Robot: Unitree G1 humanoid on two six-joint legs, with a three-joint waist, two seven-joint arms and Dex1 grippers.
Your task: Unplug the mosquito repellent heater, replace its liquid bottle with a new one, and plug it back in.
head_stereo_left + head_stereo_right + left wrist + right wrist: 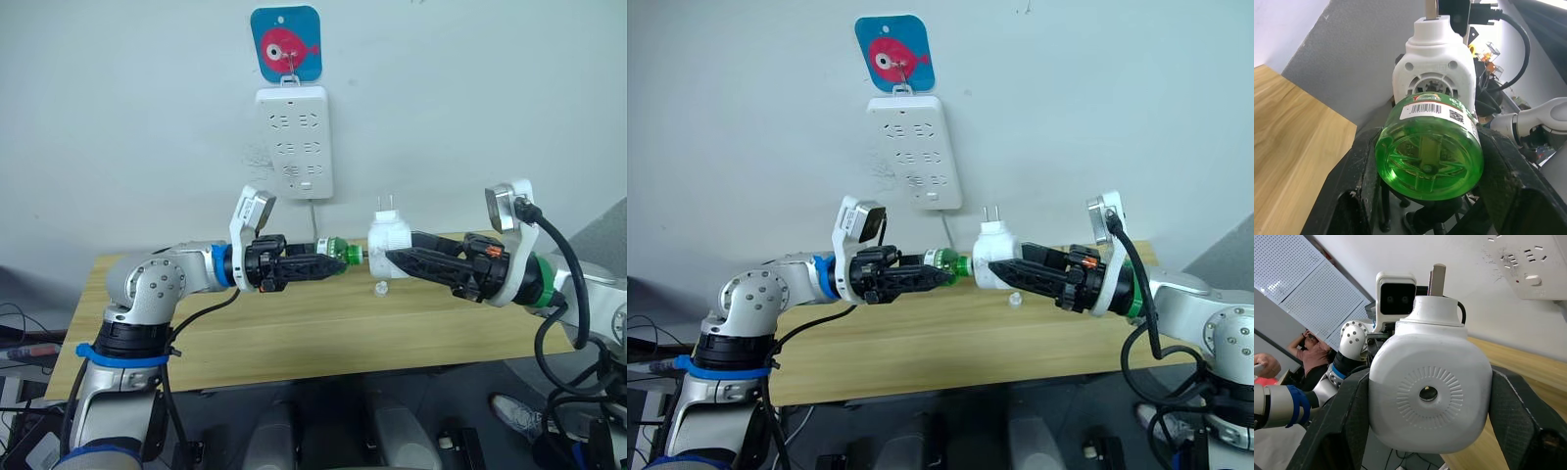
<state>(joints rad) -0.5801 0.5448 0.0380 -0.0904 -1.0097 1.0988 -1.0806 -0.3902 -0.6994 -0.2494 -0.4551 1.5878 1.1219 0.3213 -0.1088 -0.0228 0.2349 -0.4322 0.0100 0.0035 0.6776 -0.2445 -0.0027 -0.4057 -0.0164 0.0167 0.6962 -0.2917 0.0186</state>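
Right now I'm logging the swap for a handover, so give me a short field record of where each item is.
heater: mosquito repellent heater unplugged, held in right claw above the table, prongs up
bottle: green bottle held in left claw, neck at the heater's socket
power strip: power strip on wall
table item: small clear cap, beneath the heater

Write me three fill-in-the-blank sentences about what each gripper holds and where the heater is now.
1. The left gripper is shut on a ____ bottle.
2. The right gripper is shut on the white ____.
3. The heater's prongs point ____, not plugged into the power strip.

Missing words: green; heater; up
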